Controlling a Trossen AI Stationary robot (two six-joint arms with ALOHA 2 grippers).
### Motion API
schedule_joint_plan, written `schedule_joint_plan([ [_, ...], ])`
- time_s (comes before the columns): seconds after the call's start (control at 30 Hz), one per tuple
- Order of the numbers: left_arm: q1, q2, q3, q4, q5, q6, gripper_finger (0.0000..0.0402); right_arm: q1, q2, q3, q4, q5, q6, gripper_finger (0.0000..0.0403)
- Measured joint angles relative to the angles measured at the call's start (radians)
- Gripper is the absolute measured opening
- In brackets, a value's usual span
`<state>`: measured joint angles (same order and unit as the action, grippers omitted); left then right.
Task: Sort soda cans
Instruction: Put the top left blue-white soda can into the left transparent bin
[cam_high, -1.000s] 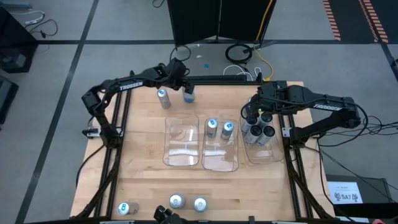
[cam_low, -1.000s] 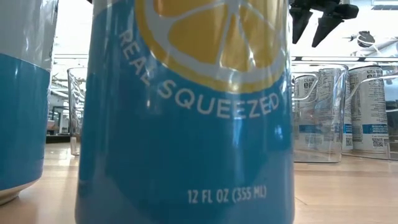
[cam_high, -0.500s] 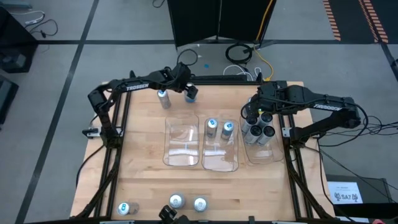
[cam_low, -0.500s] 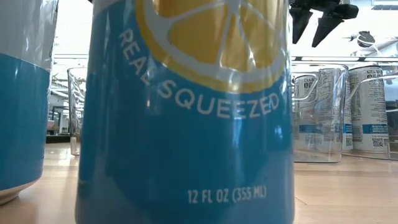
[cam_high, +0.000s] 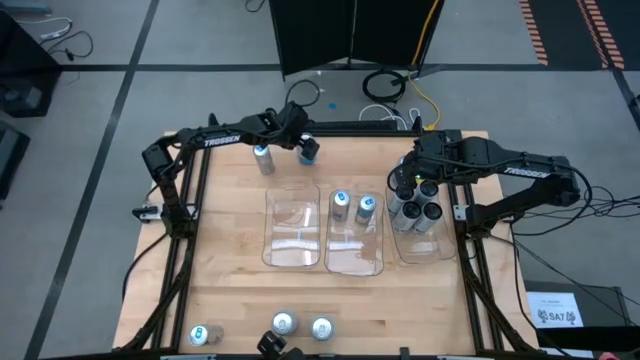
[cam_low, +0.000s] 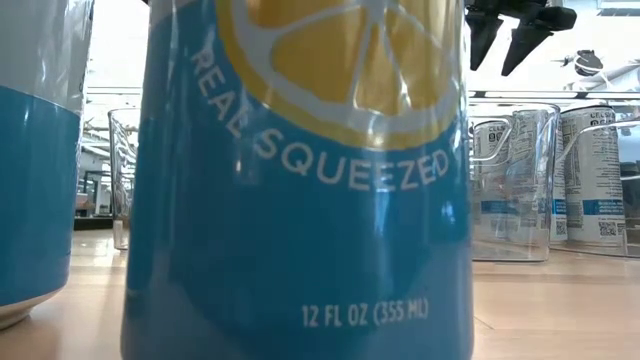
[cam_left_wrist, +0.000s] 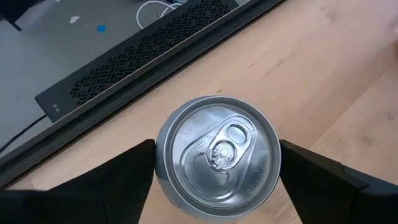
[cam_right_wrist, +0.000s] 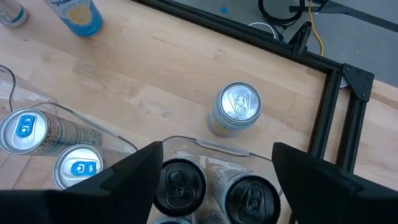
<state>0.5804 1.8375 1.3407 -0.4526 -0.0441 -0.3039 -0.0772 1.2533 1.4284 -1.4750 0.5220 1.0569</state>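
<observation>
My left gripper (cam_high: 300, 142) is at the table's far edge, shut around a blue soda can (cam_left_wrist: 217, 155) that stands upright on the wood. A second can (cam_high: 263, 158) stands just left of it. My right gripper (cam_right_wrist: 217, 180) hangs open above the right tray (cam_high: 420, 240), which holds several dark cans (cam_right_wrist: 180, 183). One pale can (cam_right_wrist: 238, 106) stands on the table beyond that tray. The middle tray holds two blue-topped cans (cam_high: 340, 205). Three more cans (cam_high: 284, 323) stand at the near edge, and one of them fills the low view (cam_low: 300, 180). My left gripper comes at the blue can from above, pointing down. One finger (cam_left_wrist: 124, 180) lies against the can's side wall (cam_left_wrist: 163, 186), just below the rim, and the other finger (cam_left_wrist: 317, 180) against the opposite side. The can stands upright with its base on the table.
Three clear trays sit side by side mid-table, and the left one (cam_high: 295, 230) holds no cans. A black frame rail (cam_left_wrist: 137, 56) runs along the far edge right behind the held can. Bare wood (cam_high: 300, 295) lies between the trays and the near cans.
My left gripper has moved toward the right and near side and come down over the blue can, so that its fingers now stand on both sides of it. The can has stayed in place. My right arm has kept still.
</observation>
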Motion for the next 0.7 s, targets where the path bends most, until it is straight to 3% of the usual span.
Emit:
schedule_joint_plan([
  [0.5, -0.001, -0.002, -0.002, 0.003, 0.006, -0.054, 0.033, 0.0, 0.0, 0.0, 0.0, -0.004, 0.0, 0.0295],
  [0.7, -0.002, 0.008, -0.011, -0.032, 0.027, -0.047, 0.0367, 0.0, 0.0, 0.0, 0.0, -0.004, 0.0, 0.0295],
])
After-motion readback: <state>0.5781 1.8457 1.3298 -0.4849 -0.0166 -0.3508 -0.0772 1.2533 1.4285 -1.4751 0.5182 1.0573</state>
